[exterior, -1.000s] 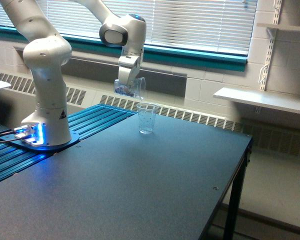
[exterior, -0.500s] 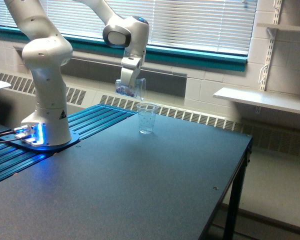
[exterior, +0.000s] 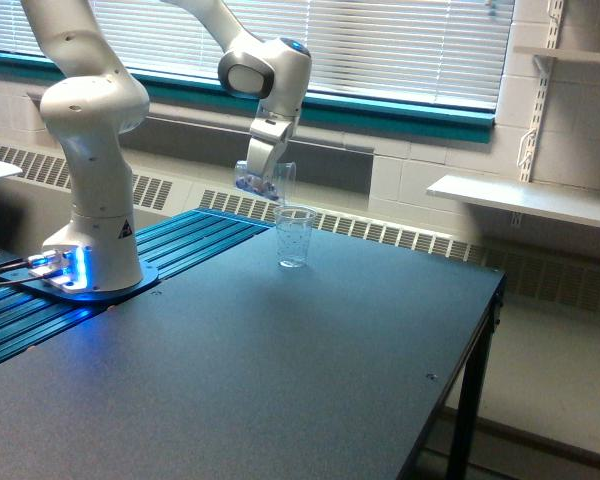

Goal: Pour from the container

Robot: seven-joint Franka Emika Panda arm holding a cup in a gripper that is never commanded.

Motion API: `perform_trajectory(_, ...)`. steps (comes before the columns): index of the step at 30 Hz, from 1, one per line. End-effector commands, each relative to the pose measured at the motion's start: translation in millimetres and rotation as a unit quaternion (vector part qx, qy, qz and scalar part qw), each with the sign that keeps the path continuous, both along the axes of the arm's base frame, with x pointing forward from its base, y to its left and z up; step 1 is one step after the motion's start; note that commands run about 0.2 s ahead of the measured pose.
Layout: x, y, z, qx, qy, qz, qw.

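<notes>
My gripper (exterior: 261,166) is clamped on the jug (exterior: 268,180), holding it in the air above the table (exterior: 280,370), tilted so that its mouth leans toward the exterior view's right. Small reddish and purplish pieces show through its clear wall, gathered low on the side toward the exterior view's left. The jug hangs just above and slightly to the exterior view's left of the cup (exterior: 294,237), its lower lip near the cup's rim; I cannot tell whether they touch.

Nearest the camera, the dark tabletop is bare, with a black leg (exterior: 468,415) at its corner on the exterior view's right. Further in, on the exterior view's left, my base (exterior: 88,262) stands on a blue ribbed strip (exterior: 180,243), a blue light glowing at its foot. The cup stands upright on the table beyond that, clear and speckled. Behind it run a wall radiator (exterior: 400,236), a teal sill (exterior: 380,108) and closed blinds (exterior: 400,45). A white shelf (exterior: 525,200) juts from the wall on the exterior view's right.
</notes>
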State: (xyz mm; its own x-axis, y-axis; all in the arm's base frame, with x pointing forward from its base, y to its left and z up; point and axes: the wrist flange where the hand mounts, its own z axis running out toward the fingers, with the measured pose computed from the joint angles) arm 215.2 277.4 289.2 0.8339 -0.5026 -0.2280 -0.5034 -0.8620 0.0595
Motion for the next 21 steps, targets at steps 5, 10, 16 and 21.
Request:
perform_trajectory(5,2.8,15.0,7.1,-0.001,0.007,-0.007,0.9999)
perform_trajectory(10,-0.9,19.6,7.3,0.002,0.01,-0.003,0.9999)
perform_trajectory(16,-4.6,18.7,3.9,0.003,0.019,-0.005,0.9998)
perform_trajectory(21,-5.8,15.8,0.6,0.002,0.03,-0.01,0.9995)
